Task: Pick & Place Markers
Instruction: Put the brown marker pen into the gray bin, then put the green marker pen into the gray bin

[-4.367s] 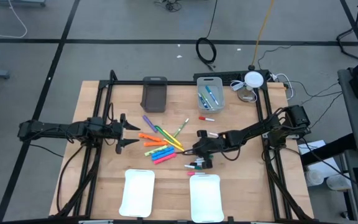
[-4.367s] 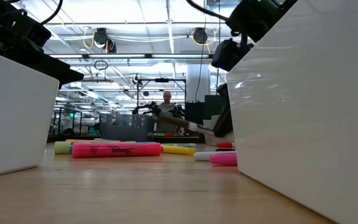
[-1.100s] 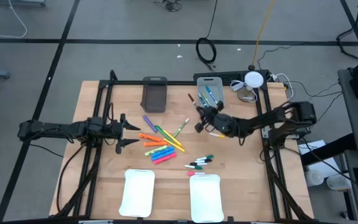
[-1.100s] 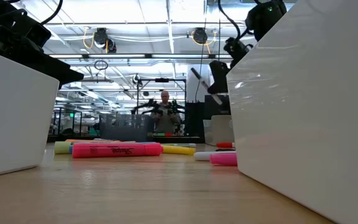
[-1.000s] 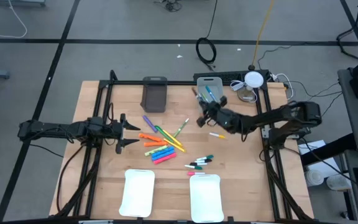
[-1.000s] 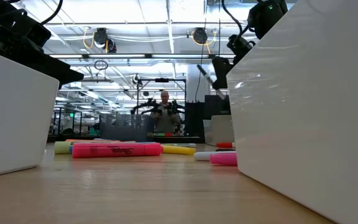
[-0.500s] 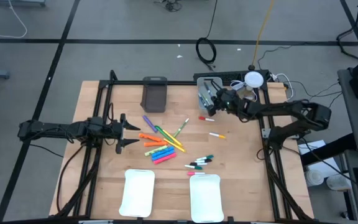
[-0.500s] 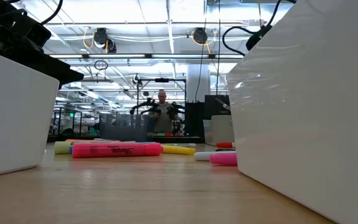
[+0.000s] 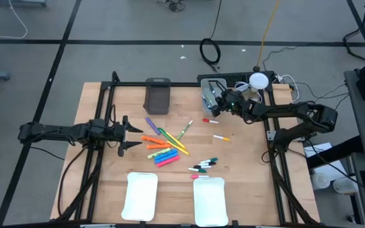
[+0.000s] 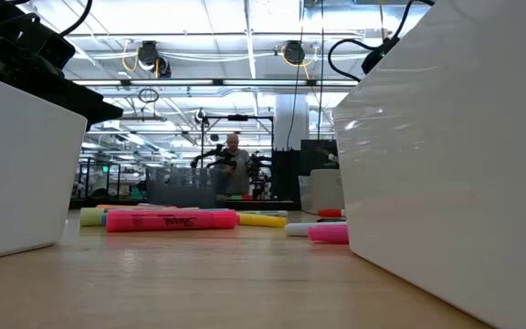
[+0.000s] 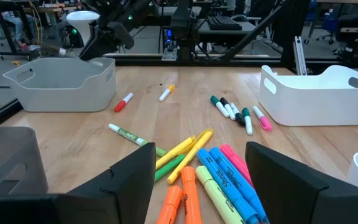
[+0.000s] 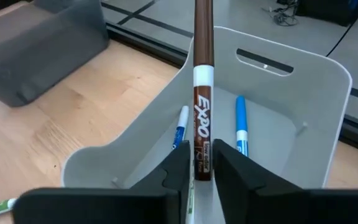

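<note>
Wooden table (image 9: 239, 164) boards fill the middle of the high view, with grey floor around them. From above, the left gripper (image 9: 129, 134) waits at the table's left side, its fingers spread wide and empty, pointing at a loose pile of markers (image 9: 163, 147) in orange, yellow, green, blue, pink and purple. A few thin markers lie nearer the two white trays (image 9: 140, 196) at the front edge. The right gripper (image 9: 224, 101) is over the light grey bin (image 9: 209, 85) at the back right; a dark grey bin (image 9: 158, 95) stands to that bin's left.

At table height, a pink marker (image 10: 172, 220) lies across the boards between the white trays, with a yellow one behind it. A person stands far back in the room.

The left wrist view looks past its own wide-apart fingers (image 11: 135, 174) at the pile of markers, the light grey bin and one white tray.

The right wrist view shows a brown marker (image 12: 203, 99) standing upright between the two fingers (image 12: 179, 165), directly above the bin's hollow, where blue markers (image 12: 241, 124) already lie. The fingers flank its lower end closely; whether they still press on it cannot be told.
</note>
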Available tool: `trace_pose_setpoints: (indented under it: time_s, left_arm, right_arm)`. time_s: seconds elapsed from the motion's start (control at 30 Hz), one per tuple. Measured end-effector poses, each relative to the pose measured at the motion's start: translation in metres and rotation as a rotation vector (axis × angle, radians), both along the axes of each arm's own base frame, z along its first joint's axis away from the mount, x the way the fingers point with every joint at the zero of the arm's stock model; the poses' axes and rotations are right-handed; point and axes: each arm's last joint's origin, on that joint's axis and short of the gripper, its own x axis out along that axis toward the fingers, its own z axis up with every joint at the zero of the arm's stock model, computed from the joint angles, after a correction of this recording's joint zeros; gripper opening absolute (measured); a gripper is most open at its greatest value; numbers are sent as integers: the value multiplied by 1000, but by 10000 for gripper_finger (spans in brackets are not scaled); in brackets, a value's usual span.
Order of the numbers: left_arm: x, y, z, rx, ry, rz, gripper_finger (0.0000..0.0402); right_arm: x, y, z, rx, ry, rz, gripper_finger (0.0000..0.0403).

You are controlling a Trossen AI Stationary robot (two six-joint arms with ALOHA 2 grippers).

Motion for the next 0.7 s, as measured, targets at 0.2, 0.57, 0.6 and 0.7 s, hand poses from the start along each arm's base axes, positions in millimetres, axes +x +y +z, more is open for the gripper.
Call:
trace_pose_setpoints:
  time_s: [0.2, 0.57, 0.6, 0.7]
  left_arm:
    - [0, 0, 0, 0, 0, 0, 251]
    - [0, 0, 0, 0, 0, 0, 251]
    - [0, 0, 0, 0, 0, 0, 251]
    - [0, 0, 0, 0, 0, 0, 251]
  right_arm:
    - [-3, 2, -5, 4, 6, -1, 98]
    - [-14, 9, -18, -85, -96, 26, 116]
    - [-13, 10, -17, -97, -102, 34, 116]
    - [-8, 13, -10, -153, -145, 109, 116]
